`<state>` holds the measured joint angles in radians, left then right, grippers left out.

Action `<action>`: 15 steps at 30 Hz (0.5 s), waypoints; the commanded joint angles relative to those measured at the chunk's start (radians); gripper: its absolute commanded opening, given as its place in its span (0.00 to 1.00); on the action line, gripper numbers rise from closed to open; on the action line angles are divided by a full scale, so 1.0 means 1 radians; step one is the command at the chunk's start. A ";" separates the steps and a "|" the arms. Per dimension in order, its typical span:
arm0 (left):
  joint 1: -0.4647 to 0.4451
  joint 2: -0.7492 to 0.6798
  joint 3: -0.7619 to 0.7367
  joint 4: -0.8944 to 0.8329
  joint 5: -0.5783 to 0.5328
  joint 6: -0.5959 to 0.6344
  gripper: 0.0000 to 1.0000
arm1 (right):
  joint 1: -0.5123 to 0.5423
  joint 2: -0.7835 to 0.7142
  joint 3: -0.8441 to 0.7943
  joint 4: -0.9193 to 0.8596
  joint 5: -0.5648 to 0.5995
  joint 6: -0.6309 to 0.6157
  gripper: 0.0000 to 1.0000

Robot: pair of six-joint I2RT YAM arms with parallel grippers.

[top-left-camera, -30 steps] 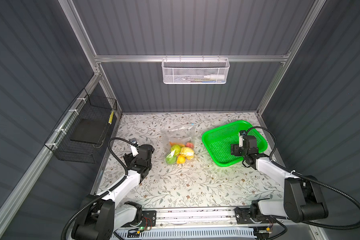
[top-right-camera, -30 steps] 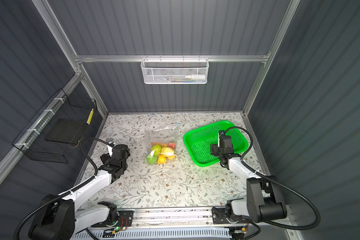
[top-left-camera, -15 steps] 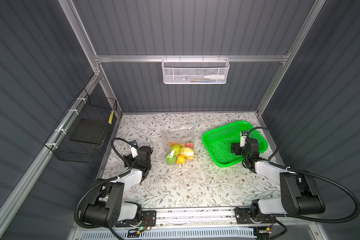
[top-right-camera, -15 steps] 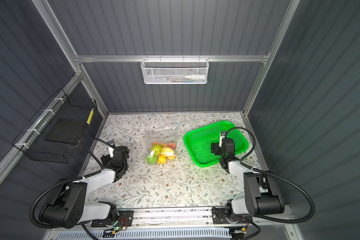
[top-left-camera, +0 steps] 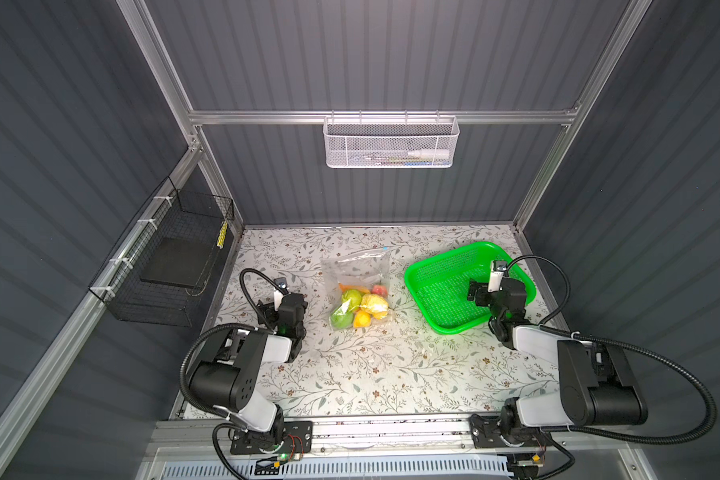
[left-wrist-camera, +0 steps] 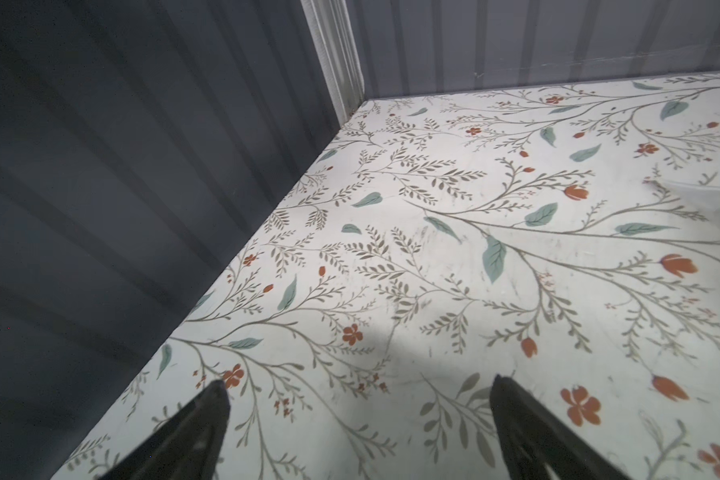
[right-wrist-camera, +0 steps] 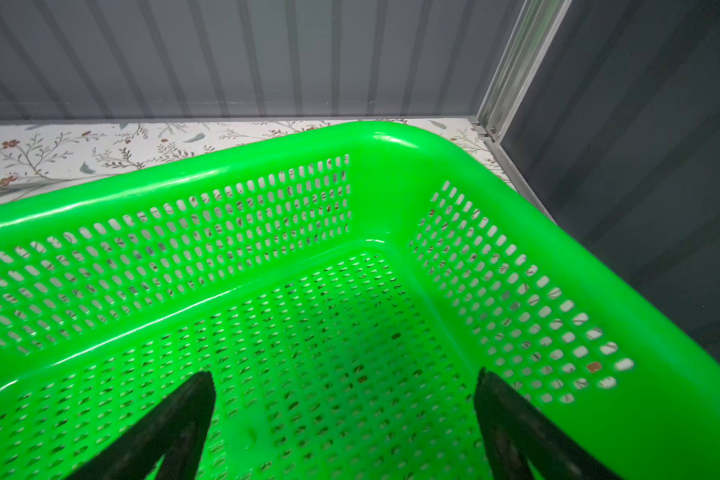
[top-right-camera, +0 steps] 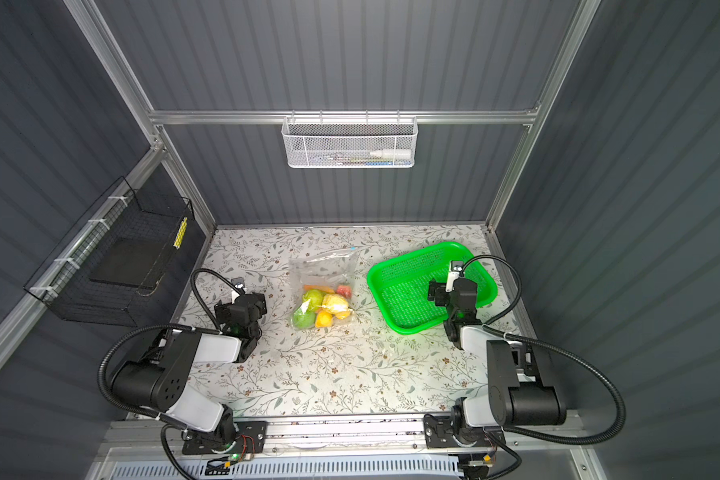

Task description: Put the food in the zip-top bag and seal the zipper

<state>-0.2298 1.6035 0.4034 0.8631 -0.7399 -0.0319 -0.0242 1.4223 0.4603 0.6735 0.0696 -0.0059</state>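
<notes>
The zip-top bag (top-left-camera: pixel 357 266) lies flat near the middle of the floral table (top-left-camera: pixel 371 365), a little toward the far edge. The food (top-left-camera: pixel 360 305), in yellow, green, orange and red, is bunched inside its near end. The zipper (top-left-camera: pixel 366 252) runs along the bag's far edge, with the light-blue slider (top-left-camera: pixel 385 248) at its right-hand end. From here I can't quite tell whether the strip is pressed shut all along; the plastic is clear and crinkled.

The green basket (top-left-camera: pixel 445 295) sits by the far right corner of the table, just beside the bag but not touching it. The right gripper (right-wrist-camera: pixel 346 374) hangs over the basket's floor with its jaws spread wide and nothing between them. Its arm blocks part of the basket's near right rim in both top views.

The left gripper (left-wrist-camera: pixel 358 382) is near the table's left edge, jaws also wide apart over bare table, well clear of the bag. Its wrist view catches only a pale corner of plastic at the frame's edge.

A white mesh basket (top-left-camera: pixel 391 143) hangs on the back wall and a black wire basket (top-left-camera: pixel 171 266) on the left wall. The near half of the table is open.
</notes>
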 commanded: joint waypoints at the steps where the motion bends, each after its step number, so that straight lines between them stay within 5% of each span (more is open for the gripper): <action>1: 0.028 0.063 0.005 0.170 0.068 0.030 1.00 | -0.041 -0.005 -0.054 0.110 -0.082 0.057 0.99; 5: 0.036 0.045 0.037 0.068 0.088 0.007 1.00 | -0.052 0.030 -0.123 0.273 -0.091 0.066 0.99; 15: 0.036 -0.174 0.050 -0.267 -0.005 -0.070 1.00 | -0.052 0.027 -0.123 0.264 -0.090 0.066 0.99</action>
<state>-0.2008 1.4723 0.4271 0.7456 -0.6865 -0.0532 -0.0715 1.4429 0.3466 0.9043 -0.0139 0.0486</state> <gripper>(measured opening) 0.996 0.989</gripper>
